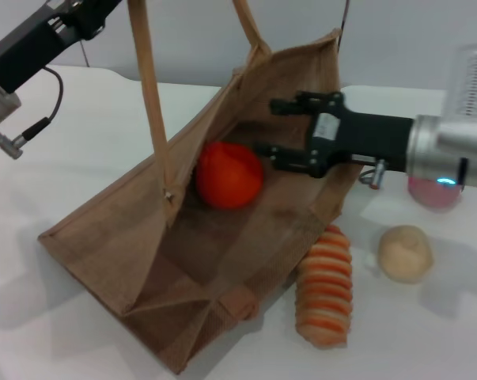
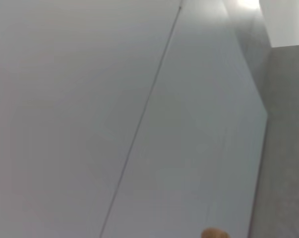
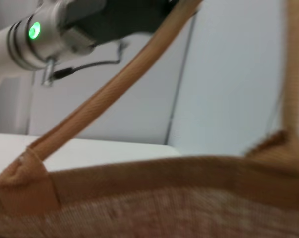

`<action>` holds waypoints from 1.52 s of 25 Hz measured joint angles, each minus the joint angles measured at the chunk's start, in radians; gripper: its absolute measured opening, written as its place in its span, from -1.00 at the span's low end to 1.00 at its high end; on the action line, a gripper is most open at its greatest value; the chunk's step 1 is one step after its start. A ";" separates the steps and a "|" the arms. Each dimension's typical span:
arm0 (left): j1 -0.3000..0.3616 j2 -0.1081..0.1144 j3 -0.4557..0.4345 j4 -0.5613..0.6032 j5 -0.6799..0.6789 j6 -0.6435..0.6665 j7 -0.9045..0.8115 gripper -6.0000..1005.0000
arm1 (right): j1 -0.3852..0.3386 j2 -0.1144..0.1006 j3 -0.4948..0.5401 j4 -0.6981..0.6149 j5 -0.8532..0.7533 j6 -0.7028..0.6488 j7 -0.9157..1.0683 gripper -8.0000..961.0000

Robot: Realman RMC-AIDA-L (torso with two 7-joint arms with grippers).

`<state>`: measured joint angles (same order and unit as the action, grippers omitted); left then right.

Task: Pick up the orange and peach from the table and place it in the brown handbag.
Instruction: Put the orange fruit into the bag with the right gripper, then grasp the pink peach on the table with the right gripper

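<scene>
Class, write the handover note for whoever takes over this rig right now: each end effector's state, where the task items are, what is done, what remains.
Right end effector: open, empty, inside the handbag's mouth beside the orange.
Left end effector: out of view above; its arm is up by the handle, which is pulled taut.
Orange: inside the handbag. Done.
Peach: on the table, mostly hidden behind the right arm. Still to pick and bag.
The bread and bun stay on the table.

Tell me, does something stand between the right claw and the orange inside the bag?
Nothing visible does. The right claw hangs open inside the bag mouth, with only an empty gap between it and the orange.
</scene>
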<state>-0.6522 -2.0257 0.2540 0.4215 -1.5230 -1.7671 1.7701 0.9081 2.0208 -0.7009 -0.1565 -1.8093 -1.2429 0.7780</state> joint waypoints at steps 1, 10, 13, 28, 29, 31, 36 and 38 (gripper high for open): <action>0.003 0.000 -0.002 0.000 0.000 0.002 0.001 -0.74 | -0.021 -0.001 0.000 -0.019 0.005 -0.018 0.003 0.43; 0.027 0.004 -0.023 -0.004 -0.001 0.006 0.006 -0.73 | -0.187 -0.009 0.001 -0.163 0.058 -0.080 0.082 0.47; 0.027 0.005 -0.024 -0.005 -0.001 0.011 0.006 -0.74 | -0.222 -0.020 0.016 -0.198 0.061 -0.063 0.116 0.48; 0.031 0.005 -0.024 -0.006 -0.001 0.017 0.006 -0.75 | -0.276 -0.082 0.044 -0.206 -0.076 0.099 0.299 0.56; 0.031 0.005 -0.024 -0.006 -0.001 0.017 0.006 -0.75 | -0.272 -0.082 0.044 -0.206 -0.093 0.120 0.311 0.56; 0.030 0.005 -0.024 -0.006 0.000 0.017 0.006 -0.74 | -0.262 -0.078 0.042 -0.202 -0.119 0.180 0.325 0.57; 0.028 0.005 -0.024 -0.006 0.002 0.017 0.006 -0.75 | -0.257 -0.075 0.040 -0.199 -0.123 0.225 0.326 0.59; 0.028 0.005 -0.024 -0.006 0.001 0.017 0.006 -0.75 | -0.256 -0.074 0.040 -0.199 -0.128 0.233 0.327 0.60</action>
<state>-0.6238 -2.0210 0.2300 0.4156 -1.5225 -1.7502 1.7763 0.6517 1.9464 -0.6610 -0.3553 -1.9368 -1.0103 1.1049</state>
